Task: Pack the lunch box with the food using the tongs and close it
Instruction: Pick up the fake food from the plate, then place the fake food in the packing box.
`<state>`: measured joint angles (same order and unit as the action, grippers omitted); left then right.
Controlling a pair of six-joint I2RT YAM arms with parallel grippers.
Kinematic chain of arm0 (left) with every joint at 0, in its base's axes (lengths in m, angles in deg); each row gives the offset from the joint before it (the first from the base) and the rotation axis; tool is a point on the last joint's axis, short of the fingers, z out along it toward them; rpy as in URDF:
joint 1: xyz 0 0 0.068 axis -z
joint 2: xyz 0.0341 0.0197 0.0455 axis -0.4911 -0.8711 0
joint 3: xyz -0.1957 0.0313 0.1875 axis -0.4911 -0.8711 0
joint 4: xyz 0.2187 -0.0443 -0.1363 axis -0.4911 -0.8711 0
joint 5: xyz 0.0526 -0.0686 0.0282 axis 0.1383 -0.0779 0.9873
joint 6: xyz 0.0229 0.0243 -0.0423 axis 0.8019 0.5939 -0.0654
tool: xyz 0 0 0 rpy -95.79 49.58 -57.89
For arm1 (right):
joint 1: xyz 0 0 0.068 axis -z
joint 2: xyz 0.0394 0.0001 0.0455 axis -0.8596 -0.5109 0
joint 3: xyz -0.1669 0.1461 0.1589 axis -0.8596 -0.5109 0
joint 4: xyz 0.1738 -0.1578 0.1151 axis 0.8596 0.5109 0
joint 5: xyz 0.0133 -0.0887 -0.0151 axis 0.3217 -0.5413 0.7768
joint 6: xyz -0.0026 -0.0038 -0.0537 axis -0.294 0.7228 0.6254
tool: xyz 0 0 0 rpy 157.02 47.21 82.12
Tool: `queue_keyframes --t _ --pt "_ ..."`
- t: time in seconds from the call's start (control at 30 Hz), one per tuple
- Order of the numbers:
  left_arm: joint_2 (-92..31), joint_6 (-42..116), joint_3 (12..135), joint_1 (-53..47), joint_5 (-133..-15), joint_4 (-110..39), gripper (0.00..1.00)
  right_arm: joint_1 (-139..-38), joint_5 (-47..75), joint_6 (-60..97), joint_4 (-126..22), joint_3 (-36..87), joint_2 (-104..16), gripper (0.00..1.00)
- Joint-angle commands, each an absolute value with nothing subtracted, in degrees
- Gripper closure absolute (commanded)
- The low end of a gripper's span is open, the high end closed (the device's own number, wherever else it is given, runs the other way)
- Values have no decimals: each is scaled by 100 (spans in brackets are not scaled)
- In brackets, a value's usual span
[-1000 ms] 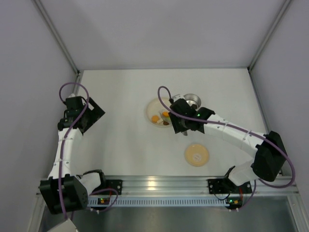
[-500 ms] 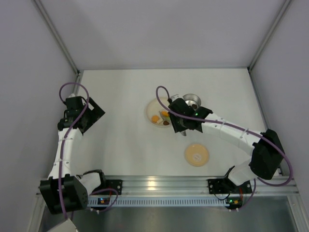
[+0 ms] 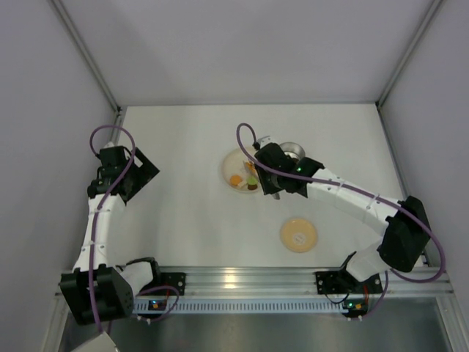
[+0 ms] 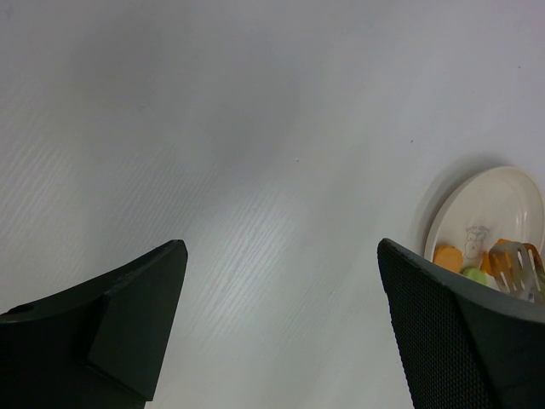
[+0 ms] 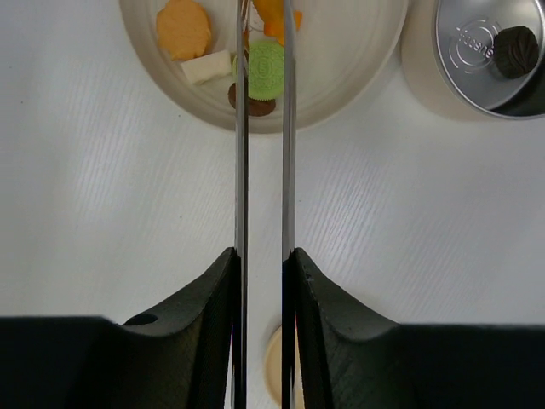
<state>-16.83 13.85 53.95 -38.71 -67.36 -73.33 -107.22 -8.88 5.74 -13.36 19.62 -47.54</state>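
Observation:
My right gripper (image 5: 263, 256) is shut on the grey tongs (image 5: 241, 170), whose two thin arms run forward, close together, over the cream plate (image 5: 358, 51). Their tips reach an orange piece (image 5: 271, 10) at the top edge of the right wrist view. More food lies on the plate: a green round (image 5: 266, 61), an orange round (image 5: 183, 27), a white piece (image 5: 208, 66) and a dark brown one (image 5: 255, 106). The open lunch box (image 5: 468, 60) stands right of the plate with a dark brown piece (image 5: 515, 51) inside. My left gripper (image 4: 281, 247) hangs open and empty, far to the left.
The tan lid (image 3: 298, 235) lies flat on the table nearer the arm bases, right of centre. From above, the plate (image 3: 231, 165) and lunch box (image 3: 292, 152) sit mid-table under the right arm. White walls enclose the table on three sides.
The right arm has slid up and left, further over the plate, and its jaws have squeezed the tongs narrower. The left arm has not moved.

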Motion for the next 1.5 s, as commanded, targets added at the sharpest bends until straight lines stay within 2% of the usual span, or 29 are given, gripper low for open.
queue_keyframes --t 0.0,0.37,0.8,1.27,1.47 --pt "-1583 1433 5334 -3890 -6751 -7100 1 -10779 -983 637 -1488 2310 -4685 92" --pt "-1583 1433 5334 -3890 -6760 -7091 2 -10665 -1220 707 -1303 2451 -4536 98" --pt "-1592 1433 5334 -3890 -6777 -7091 2 -10367 -1563 742 -970 2627 -3939 98" --pt "-1592 1433 5334 -3864 -6751 -7091 1 -9821 -1660 795 -758 2170 -3279 96" --pt "-1601 1433 5334 -3864 -6751 -7091 2 -9716 -1660 769 -811 1933 -3270 90"
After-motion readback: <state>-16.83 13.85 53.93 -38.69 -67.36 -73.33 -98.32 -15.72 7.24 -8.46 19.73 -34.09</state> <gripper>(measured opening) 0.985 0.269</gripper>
